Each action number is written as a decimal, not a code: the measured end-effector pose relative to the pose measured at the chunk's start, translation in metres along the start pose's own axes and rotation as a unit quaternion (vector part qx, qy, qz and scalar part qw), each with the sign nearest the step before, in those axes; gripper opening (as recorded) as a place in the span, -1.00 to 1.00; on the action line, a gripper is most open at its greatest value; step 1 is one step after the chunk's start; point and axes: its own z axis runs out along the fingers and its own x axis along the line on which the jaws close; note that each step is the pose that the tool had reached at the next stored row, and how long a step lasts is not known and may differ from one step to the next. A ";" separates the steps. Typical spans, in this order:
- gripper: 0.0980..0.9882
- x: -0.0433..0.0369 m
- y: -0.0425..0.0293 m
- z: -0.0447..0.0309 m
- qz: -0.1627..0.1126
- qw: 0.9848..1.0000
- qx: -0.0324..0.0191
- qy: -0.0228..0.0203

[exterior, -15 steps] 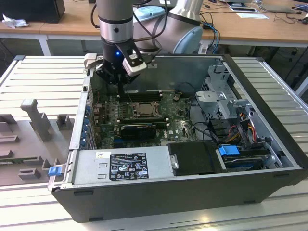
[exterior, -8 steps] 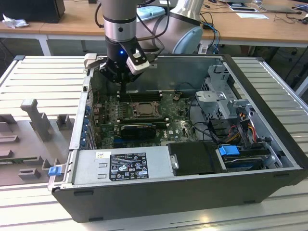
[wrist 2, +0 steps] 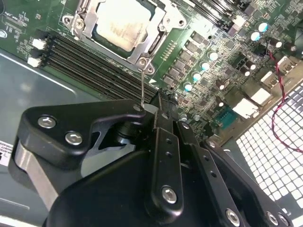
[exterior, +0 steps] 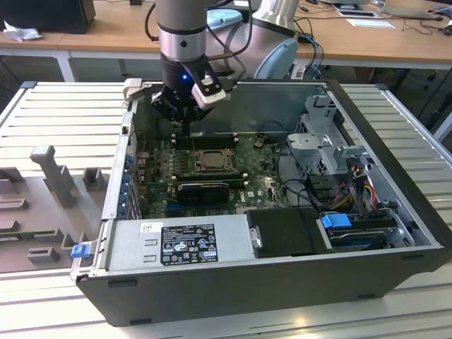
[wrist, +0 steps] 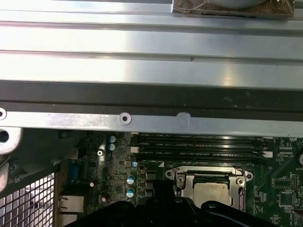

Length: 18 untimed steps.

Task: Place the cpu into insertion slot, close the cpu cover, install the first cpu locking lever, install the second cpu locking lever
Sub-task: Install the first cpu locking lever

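The cpu [wrist 2: 118,28] lies flat in the insertion slot [exterior: 212,161] in the middle of the green motherboard. The silvery cpu cover [wrist 2: 158,35] is folded down around it, and both wrist views show this; the cpu [wrist: 213,193] shows through the cover's open centre. A thin wire locking lever [wrist 2: 142,85] rises from the socket's corner up to my fingers. My gripper [wrist 2: 161,101] is shut, its tips close beside the lever's upper end; whether they touch it I cannot tell. In the exterior view my gripper [exterior: 185,129] hangs just behind the socket, over the memory slots.
Long black memory slots [wrist 2: 94,61] run beside the socket. The case's metal wall [wrist: 151,71] stands close behind. A power supply [exterior: 183,244] lies at the front, a drive cage [exterior: 325,141] at the exterior view's right. A red-black wire [wrist 2: 279,80] crosses near the rear grille [wrist 2: 274,151].
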 end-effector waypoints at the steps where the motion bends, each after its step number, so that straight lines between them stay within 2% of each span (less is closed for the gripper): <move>1: -0.98 -0.0007 0.0000 0.0001 0.000 1.000 0.000 0.000; 4: -0.98 -0.0035 -0.0001 0.0008 0.000 1.000 0.000 0.000; 10: -0.98 -0.0341 -0.0013 0.0064 0.000 1.000 0.000 0.000; 11: -0.98 -0.0380 -0.0015 0.0069 0.000 1.000 0.000 0.000; 13: -0.98 -0.0399 -0.0020 0.0071 0.000 1.000 0.000 0.000; 14: -0.98 -0.0399 -0.0022 0.0071 0.000 1.000 -0.003 0.000; 15: -0.98 -0.0399 -0.0022 0.0074 0.000 1.000 -0.014 -0.001; 16: -0.98 -0.0401 -0.0022 0.0091 0.000 1.000 -0.018 -0.001; 18: -0.98 -0.0483 -0.0014 0.0159 0.000 1.000 -0.018 -0.001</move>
